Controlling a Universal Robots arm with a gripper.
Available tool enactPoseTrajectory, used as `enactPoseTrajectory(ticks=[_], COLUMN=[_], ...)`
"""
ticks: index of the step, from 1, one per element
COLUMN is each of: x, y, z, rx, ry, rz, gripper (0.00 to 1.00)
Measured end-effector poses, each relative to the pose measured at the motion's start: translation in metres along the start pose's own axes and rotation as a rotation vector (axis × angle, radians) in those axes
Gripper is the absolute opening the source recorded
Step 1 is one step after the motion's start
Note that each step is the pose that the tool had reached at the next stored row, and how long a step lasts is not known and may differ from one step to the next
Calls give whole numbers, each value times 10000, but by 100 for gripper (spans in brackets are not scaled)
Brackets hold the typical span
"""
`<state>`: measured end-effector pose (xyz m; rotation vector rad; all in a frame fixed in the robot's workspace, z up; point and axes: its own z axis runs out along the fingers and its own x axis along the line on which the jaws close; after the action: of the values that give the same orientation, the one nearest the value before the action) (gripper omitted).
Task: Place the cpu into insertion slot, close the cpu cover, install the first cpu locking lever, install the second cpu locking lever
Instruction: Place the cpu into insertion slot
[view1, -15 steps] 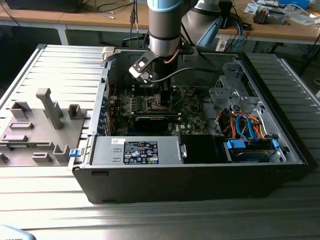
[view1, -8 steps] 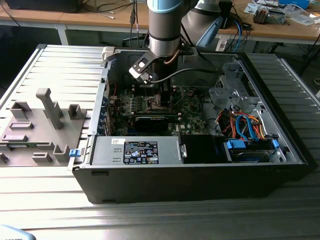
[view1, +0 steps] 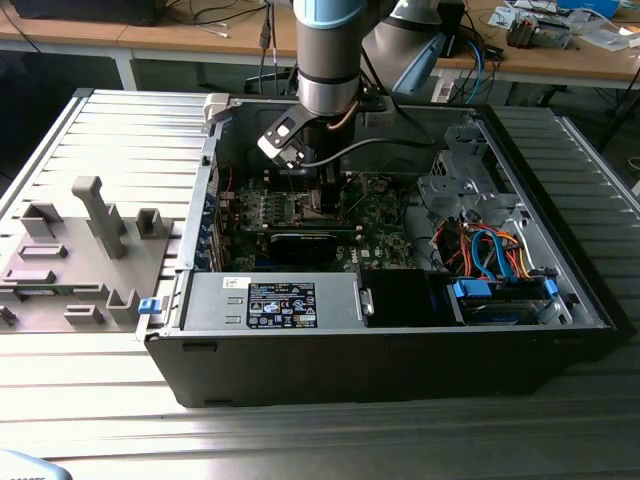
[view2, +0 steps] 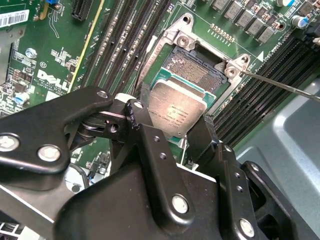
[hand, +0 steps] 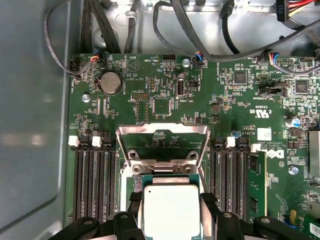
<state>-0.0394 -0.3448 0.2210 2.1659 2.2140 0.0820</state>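
Note:
My gripper is shut on the cpu, a flat square chip with a dull silver top, gripped on two opposite edges by black fingers. The chip hangs just over the insertion slot, whose dark pin field still shows beyond the chip's far edge. In the first wrist view the cpu sits between the fingers, and the cpu cover stands swung up, open, behind the socket. A thin locking lever sticks out beside the socket. In the exterior view the gripper is down inside the open computer case.
Long black memory slots flank the socket on both sides, one holding a green module. Black cables run along the board's far edge and a grey case wall stands close by. A grey fixture tray lies at the exterior view's left.

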Motion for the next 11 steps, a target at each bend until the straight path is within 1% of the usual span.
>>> enactPoseTrajectory(ticks=[4,5,7,8,11], x=[6,20,71,83,90], y=[-18,-19,-20,-31,-61], z=[14,18,31,50,82], rx=[0,-1,-1,-1,-1], ry=[1,2,1,-4,-12], rz=[0,0,5,7,13], gripper=[55,55,55,55,55])
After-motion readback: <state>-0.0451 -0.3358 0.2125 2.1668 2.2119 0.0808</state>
